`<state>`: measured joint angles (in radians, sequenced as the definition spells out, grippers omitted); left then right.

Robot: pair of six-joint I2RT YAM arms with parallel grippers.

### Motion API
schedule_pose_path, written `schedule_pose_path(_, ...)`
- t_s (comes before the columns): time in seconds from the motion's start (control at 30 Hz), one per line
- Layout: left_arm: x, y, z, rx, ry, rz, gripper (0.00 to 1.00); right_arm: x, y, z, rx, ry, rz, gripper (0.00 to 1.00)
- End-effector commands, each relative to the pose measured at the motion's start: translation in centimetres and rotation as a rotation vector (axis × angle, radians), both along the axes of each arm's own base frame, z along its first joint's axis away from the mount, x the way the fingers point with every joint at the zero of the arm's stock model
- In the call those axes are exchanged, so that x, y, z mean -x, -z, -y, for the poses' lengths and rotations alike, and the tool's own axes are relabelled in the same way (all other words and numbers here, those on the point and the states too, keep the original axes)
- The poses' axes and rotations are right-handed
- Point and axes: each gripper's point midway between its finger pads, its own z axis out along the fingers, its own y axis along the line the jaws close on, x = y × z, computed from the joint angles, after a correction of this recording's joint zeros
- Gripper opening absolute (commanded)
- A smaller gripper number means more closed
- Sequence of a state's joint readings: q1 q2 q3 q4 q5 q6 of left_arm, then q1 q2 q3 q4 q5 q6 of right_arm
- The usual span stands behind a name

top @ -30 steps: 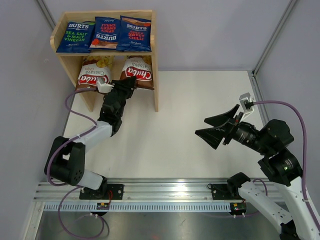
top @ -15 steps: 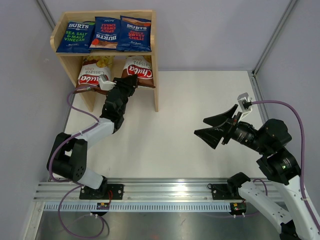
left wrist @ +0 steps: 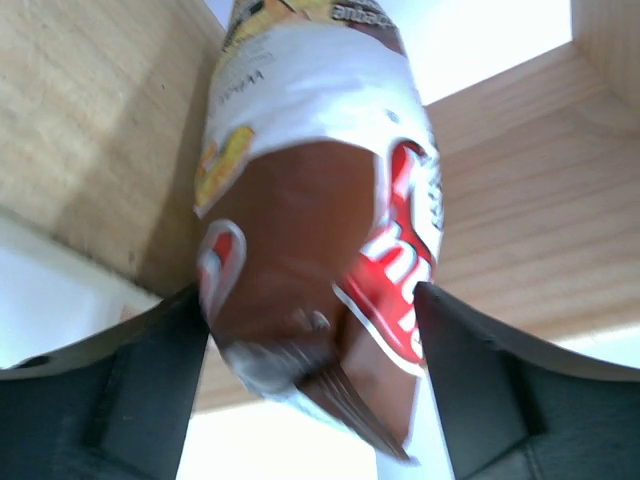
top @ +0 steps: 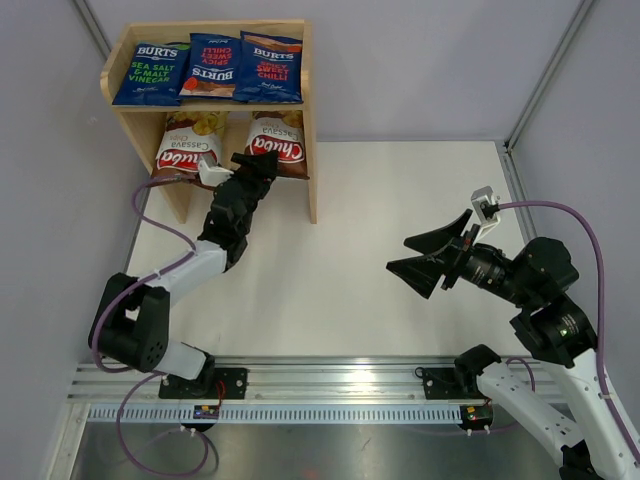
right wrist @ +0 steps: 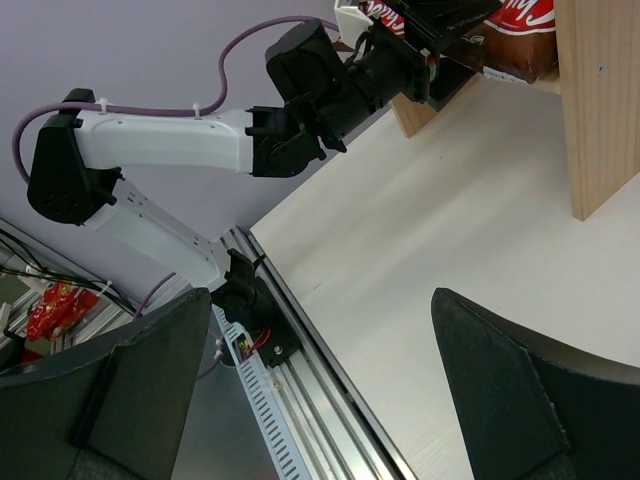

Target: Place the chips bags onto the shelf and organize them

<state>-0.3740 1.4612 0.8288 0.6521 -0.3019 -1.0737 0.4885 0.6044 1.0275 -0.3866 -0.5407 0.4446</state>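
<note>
Top external view shows the wooden shelf (top: 308, 120) at the far left of the white table (top: 380, 200). Three blue Burts bags lie side by side on the top level. The green-lettered Burts bag (top: 150, 75) is on the left. One red-lettered Burts bag (top: 212, 65) is in the middle, and the other red-lettered Burts bag (top: 268, 68) is on the right. The bags touch or overlap a little at their edges.

Two brown-and-white Chuba bags are on the lower level. The left Chuba bag (top: 185, 150) lies by the left wall. The right Chuba bag (top: 277, 140) is by the right wall, and its near end sticks out at the front.

The left gripper (top: 258, 165) reaches to the front of the lower level. In the left wrist view its fingers (left wrist: 140, 380) are spread wide, and the near end of the right Chuba bag sits between them, touching both. The bag leans to one side there.

The right gripper (top: 399, 255) hangs above the right side of the table, well apart from the shelf. Its fingers (right wrist: 130, 400) are wide apart and hold nothing.
</note>
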Motion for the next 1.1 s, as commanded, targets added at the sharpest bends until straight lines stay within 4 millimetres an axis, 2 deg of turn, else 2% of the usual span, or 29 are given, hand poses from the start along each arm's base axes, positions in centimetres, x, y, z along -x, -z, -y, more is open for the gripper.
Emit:
schedule_pose_path(0.0,1.7,-2.1,-1.0,-0.003,-0.048,0.033,0.86,0.2,-1.0,-0.1,-0.020,-0.014,0.050,1.00)
schedule_pose_path(0.13,2.9,-1.8,-1.4,-0.005,-0.052,-0.040,0.99,0.3,-1.1,-0.2,-0.027,-0.022,0.047,0.99)
schedule_pose_path(0.2,3.8,-2.1,-1.7,-0.013,-0.045,-0.057,0.99,0.4,-1.1,-0.2,-0.027,-0.020,0.047,0.99)
schedule_pose_path(0.23,4.3,-1.5,-1.9,-0.028,-0.042,-0.089,0.99,0.3,-1.0,-0.1,-0.026,-0.014,0.045,0.99)
schedule_pose_path(0.27,4.9,-2.6,-2.1,-0.024,-0.039,-0.079,0.99,0.2,-1.0,-0.1,-0.024,-0.012,0.046,0.99)
schedule_pose_path(0.33,5.8,-2.8,-2.5,-0.039,-0.040,-0.113,0.99,-0.2,-0.6,0.1,-0.014,0.012,0.032,0.99)
schedule_pose_path(0.37,6.6,-1.5,-2.7,-0.065,-0.036,-0.183,0.99,-0.5,-0.4,0.2,-0.008,0.029,0.028,0.99)
schedule_pose_path(0.4,7.7,-2.1,-3.2,-0.068,-0.039,-0.186,0.99,-0.8,-0.2,0.4,-0.001,0.051,0.022,1.00)
schedule_pose_path(0.43,8.7,-0.7,-3.8,-0.098,-0.046,-0.250,0.99,-1.5,0.2,0.8,0.011,0.097,0.007,0.99)
schedule_pose_path(0.47,9.6,-0.5,-4.0,-0.130,-0.035,-0.263,0.99,-1.9,0.4,1.1,0.020,0.123,0.006,0.99)
schedule_pose_path(0.5,10.9,-1.7,-4.9,-0.143,-0.047,-0.247,0.99,-2.6,0.9,1.6,0.033,0.169,-0.005,0.99)
schedule_pose_path(0.53,12.4,0.0,-6.1,-0.216,-0.067,-0.325,0.99,-3.0,1.2,1.8,0.042,0.195,-0.011,0.99)
schedule_pose_path(0.57,13.4,-0.2,-6.8,-0.249,-0.072,-0.328,0.99,-3.4,1.5,2.1,0.051,0.221,-0.021,0.99)
schedule_pose_path(0.6,14.8,-1.7,-7.7,-0.270,-0.080,-0.293,0.99,-4.1,1.8,2.7,0.058,0.276,-0.026,1.00)
schedule_pose_path(0.63,16.3,-0.8,-8.8,-0.360,-0.084,-0.340,0.99,-4.5,2.0,3.1,0.061,0.306,-0.030,1.00)
schedule_pose_path(0.67,17.1,-1.1,-9.1,-0.410,-0.064,-0.331,0.99,-5.0,2.2,3.5,0.064,0.342,-0.034,0.99)
schedule_pose_path(0.7,17.9,-1.5,-9.4,-0.463,-0.048,-0.323,0.99,-6.2,2.8,4.7,0.076,0.436,-0.042,0.99)
schedule_pose_path(0.73,19.5,-2.3,-10.0,-0.561,-0.008,-0.323,0.99,-6.8,3.1,5.4,0.073,0.485,-0.046,0.99)
schedule_pose_path(0.77,20.1,-2.5,-10.2,-0.615,0.017,-0.330,0.99,-7.3,3.8,6.0,0.082,0.531,-0.060,1.00)
schedule_pose_path(0.8,21.4,-1.8,-10.6,-0.686,0.057,-0.383,0.99,-8.4,4.1,7.6,0.089,0.641,-0.064,0.99)
schedule_pose_path(0.83,21.9,-2.9,-10.9,-0.769,0.087,-0.376,0.99,-8.8,4.5,8.2,0.107,0.679,-0.059,1.00)
schedule_pose_path(0.87,22.4,-2.9,-11.1,-0.817,0.116,-0.403,0.99,-9.2,5.1,8.7,0.127,0.712,-0.067,1.00)
schedule_pose_path(0.9,23.5,-1.9,-11.6,-0.878,0.149,-0.466,0.99,-9.7,5.5,9.5,0.144,0.762,-0.071,0.99)
schedule_pose_path(1.0,23.7,-1.7,-13.2,-1.012,0.129,-0.504,0.99,-10.7,6.9,10.7,0.218,0.840,-0.086,0.99)
schedule_pose_path(1.03,23.7,-1.8,-14.2,-1.026,0.064,-0.513,0.99,-10.9,7.3,11.1,0.241,0.860,-0.092,0.99)
schedule_pose_path(1.07,23.9,-1.6,-13.9,-1.016,0.073,-0.478,0.99,-11.0,7.6,11.3,0.264,0.873,-0.095,1.00)
